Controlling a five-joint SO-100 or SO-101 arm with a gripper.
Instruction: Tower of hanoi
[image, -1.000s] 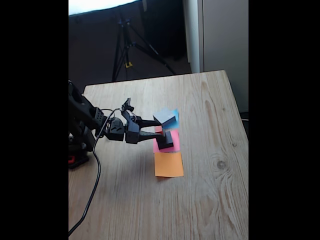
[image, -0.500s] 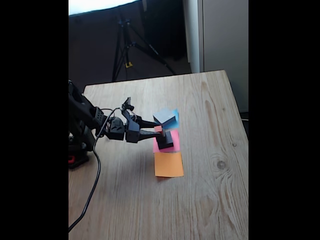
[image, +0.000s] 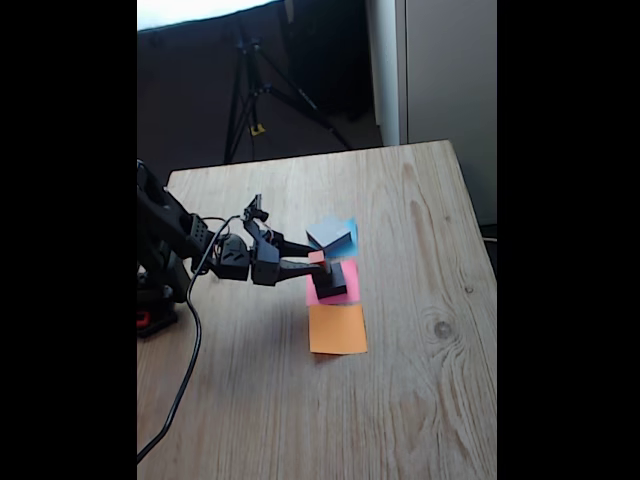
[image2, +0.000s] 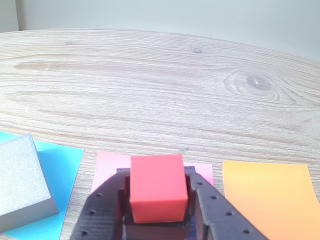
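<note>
— What has changed over the last second?

— In the fixed view the tool (image: 318, 257) has closed in. A second ago its fingers stood spread either side of the stack on the pink paper square (image: 347, 272), and now they sit narrow at its top. In the wrist view the fingers press both sides of the tiny red cube (image2: 158, 193) at the bottom centre of the frame, so I judge it gripped.

— And for the task?

— The smallest piece looks ready to lift off the dark blocks (image: 332, 281) under it (those I cannot tell apart here).

— Where could it go?

— The wide flat grey block (image2: 21, 183) lies on the blue paper square (image2: 62, 165) at lower left, and the orange paper square (image2: 272, 195) at lower right is bare.

— Anything in the way?

— Nothing on the worktop (image2: 160, 90) beyond. The grey block stands just beside the tool, so a sideways swing towards it needs height first.
</note>
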